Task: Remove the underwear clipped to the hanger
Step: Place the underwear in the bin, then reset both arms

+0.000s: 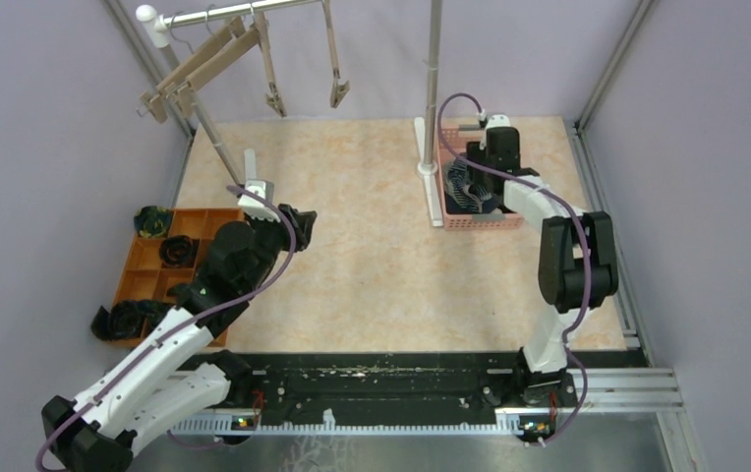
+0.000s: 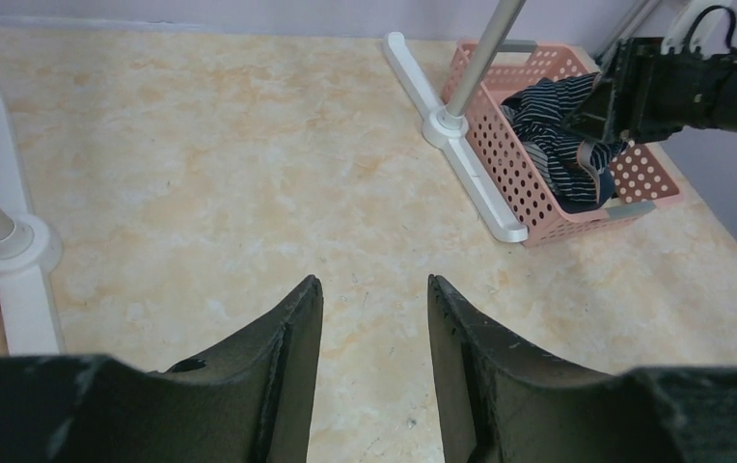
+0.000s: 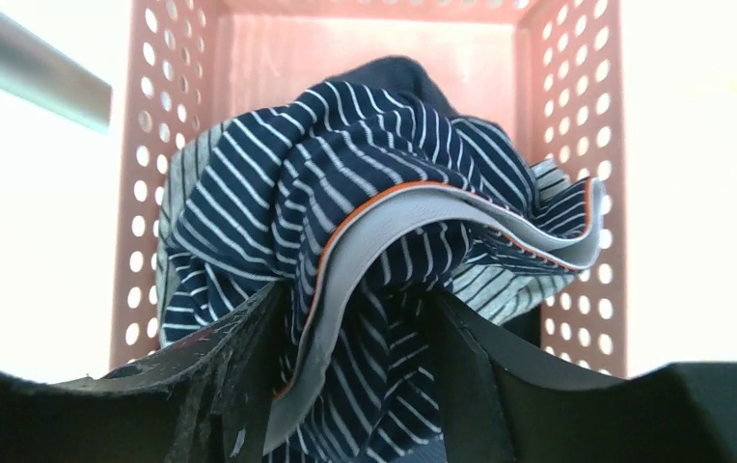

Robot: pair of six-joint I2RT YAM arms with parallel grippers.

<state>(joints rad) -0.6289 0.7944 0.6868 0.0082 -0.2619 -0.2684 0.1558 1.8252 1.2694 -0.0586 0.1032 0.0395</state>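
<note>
Pinstriped underwear [image 3: 345, 154] tops one pink basket [image 3: 365, 58].
Right gripper [image 3: 355, 309] straddles it, both fingers spread; left gripper [image 2: 374, 289] spread too, empty.

The dark-blue pinstriped underwear [image 3: 374, 193] covers most of the pink basket [image 3: 558, 116]. The grey-white striped pair [image 3: 509, 289] shows only at its edges, and the navy one [image 3: 394, 72] only as a far sliver. The right gripper [image 3: 355, 299] and the picture's bottom edge cut off the pinstriped pair's near part. From above, the left arm [image 1: 224, 261] hides part of the orange tray [image 1: 141, 280].
</note>
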